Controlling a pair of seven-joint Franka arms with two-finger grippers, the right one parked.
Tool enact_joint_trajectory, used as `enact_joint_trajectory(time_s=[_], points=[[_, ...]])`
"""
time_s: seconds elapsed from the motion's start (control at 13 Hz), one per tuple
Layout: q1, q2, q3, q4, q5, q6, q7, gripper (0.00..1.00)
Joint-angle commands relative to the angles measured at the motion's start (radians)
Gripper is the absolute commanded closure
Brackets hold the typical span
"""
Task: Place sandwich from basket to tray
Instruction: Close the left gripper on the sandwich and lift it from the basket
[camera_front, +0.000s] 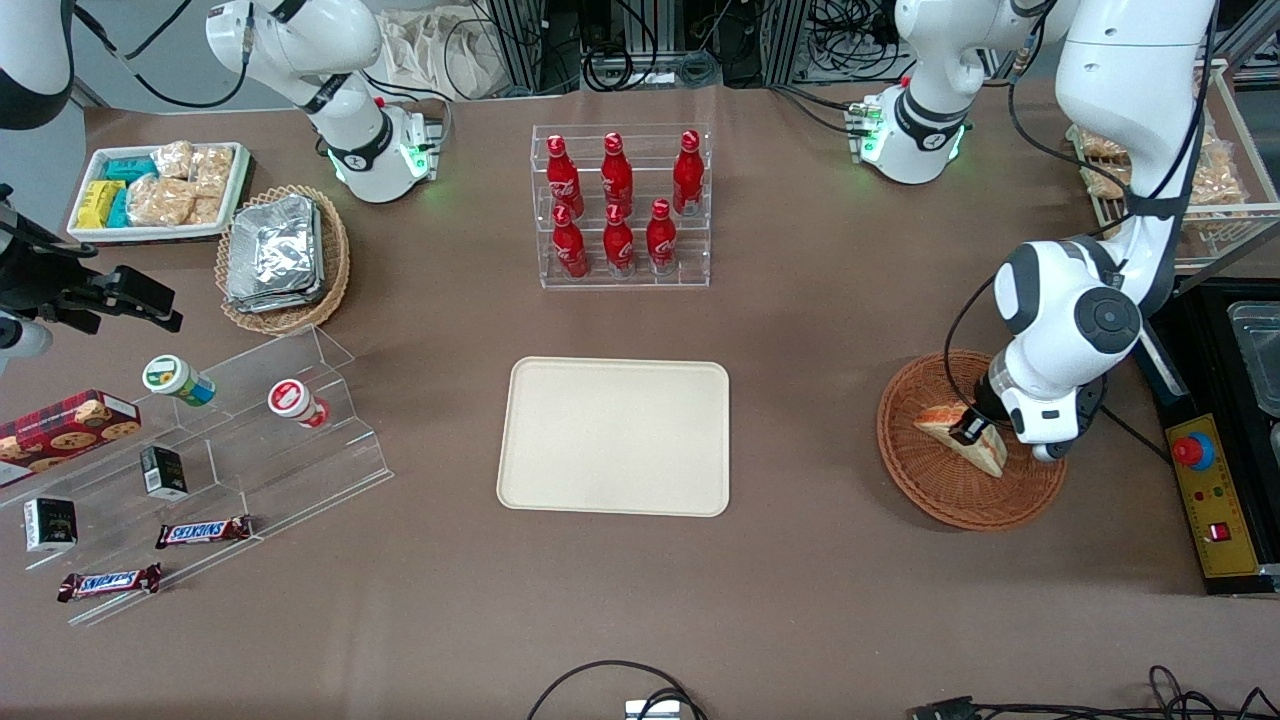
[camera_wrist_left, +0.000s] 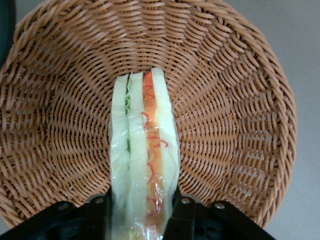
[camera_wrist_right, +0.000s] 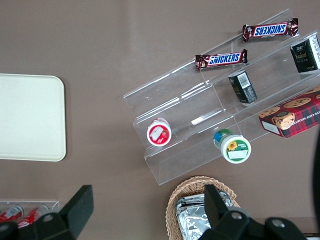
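Now the hand is clamped on the sandwich inside the basket, lower right; next, lift toward the tray.

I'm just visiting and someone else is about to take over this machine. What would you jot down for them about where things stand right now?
Gripper: down in the basket, fingers closed on either side of the sandwich.
Sandwich: in the basket, standing on edge between the fingers; whether it has lifted off the wicker cannot be told.
Tray: bare, mid-table, toward the parked arm's end from the basket.
Done: reach and grasp.
Left: lift the sandwich, carry it to the tray, set it down, release.
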Motion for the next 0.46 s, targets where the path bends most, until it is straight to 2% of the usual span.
enact_joint_trajectory(time_s=[0.0, 0.15, 0.38], points=[[-0.005, -0.04, 0.001, 0.015, -0.007, -0.01, -0.008, 1.0], [-0.005, -0.098, 0.001, 0.044, -0.007, -0.12, 0.0, 1.0], [-0.002, -0.154, -0.02, 0.18, 0.002, -0.359, 0.003, 1.0]])
